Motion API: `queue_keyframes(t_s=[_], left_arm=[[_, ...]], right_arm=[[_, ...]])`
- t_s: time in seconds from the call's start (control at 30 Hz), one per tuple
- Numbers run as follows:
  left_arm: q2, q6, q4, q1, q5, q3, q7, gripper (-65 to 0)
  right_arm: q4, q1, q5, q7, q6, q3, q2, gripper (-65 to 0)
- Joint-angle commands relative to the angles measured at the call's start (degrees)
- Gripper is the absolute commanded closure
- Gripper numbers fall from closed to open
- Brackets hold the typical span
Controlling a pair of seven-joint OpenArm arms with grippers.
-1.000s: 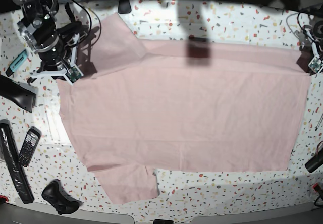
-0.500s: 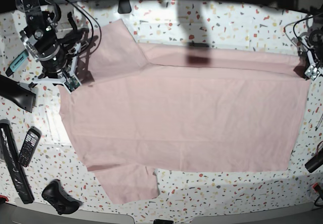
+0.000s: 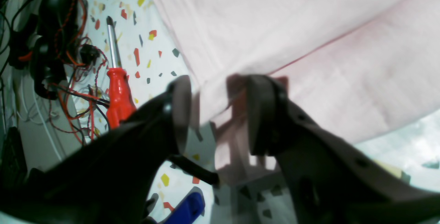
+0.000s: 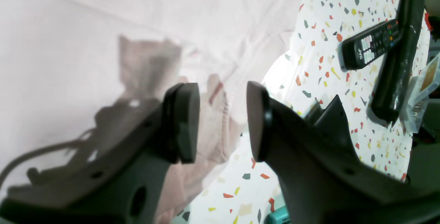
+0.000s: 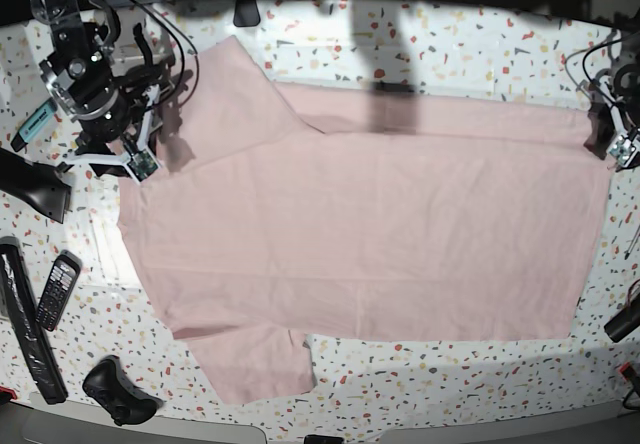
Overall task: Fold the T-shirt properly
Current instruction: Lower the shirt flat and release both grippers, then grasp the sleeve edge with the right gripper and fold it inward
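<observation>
Two dark grippers stand with their pads parted at opposite ends of a large pale pink cloth T-shirt (image 5: 370,224), neither holding anything. The left gripper (image 3: 215,114) hangs above the shirt's hem corner, its jaws apart with a loose edge of pink cloth showing in the gap between them but not pinched; the right gripper (image 4: 222,120) is likewise spread, over a rumpled bit of pink hem at the sleeve end, where cloth gives way to bare tabletop. Beyond them the shirt lies flat, plain side up, across the white speckled terrazzo table (image 5: 450,44), one short sleeve pointing to the far edge and the other to the near edge, with a narrow band along the far side turned over on itself. A red-handled screwdriver (image 3: 117,86) lies just beside the left gripper among a tangle of wires, and a black remote control (image 4: 373,45) rests near a long black bar well clear of the shirt on the right gripper's side. By the look of it, a first lengthwise fold has been laid and let go, and the garment remains far from a finished packet. The next move likely calls for both arms to lift clear, take fresh grips on the cloth and carry it over evenly, without dragging the layer already laid.
</observation>
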Motion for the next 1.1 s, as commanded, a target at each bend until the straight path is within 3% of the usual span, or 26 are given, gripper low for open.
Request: queue_keyframes(t_s=[0.0,0.23,0.43,0.6,0.73,0.93,1.07], left_arm=[[-1.6,0.7,0.6,-0.5,-0.4,-0.5,0.3,-25.4],[-1.8,0.8,4.4,0.5,-1.1,-0.7,8.0,-25.4],[-2.6,0.8,16.0,6.5,-5.4,-0.7,12.2,-25.4],[1.0,3.8,26.0,11.9,-5.3,-0.7,15.5,-25.4],[6.1,4.7,31.5,15.0,-3.7,-0.7,15.4,-25.4],[13.1,4.7,35.6,16.7,-1.2,-0.7,15.4,-25.4],[14.1,4.7,35.7,16.9,-0.4,-0.7,15.5,-25.4]], right_arm=[[0.7,0.6,-0.1,1.0,-0.3,0.5,1.0,-23.1],[0.9,0.6,0.6,1.0,-0.5,0.5,1.0,-23.0],[3.0,0.4,7.9,0.7,-0.5,2.3,1.0,-23.0],[6.6,-2.9,14.1,0.4,0.0,8.7,1.0,-22.9],[8.9,-8.0,20.8,-0.2,4.4,16.5,1.0,-22.9],[9.1,-12.7,39.3,-11.2,8.7,25.6,0.9,-22.9],[7.2,-12.8,48.9,-20.2,8.6,28.5,0.5,-23.0]])
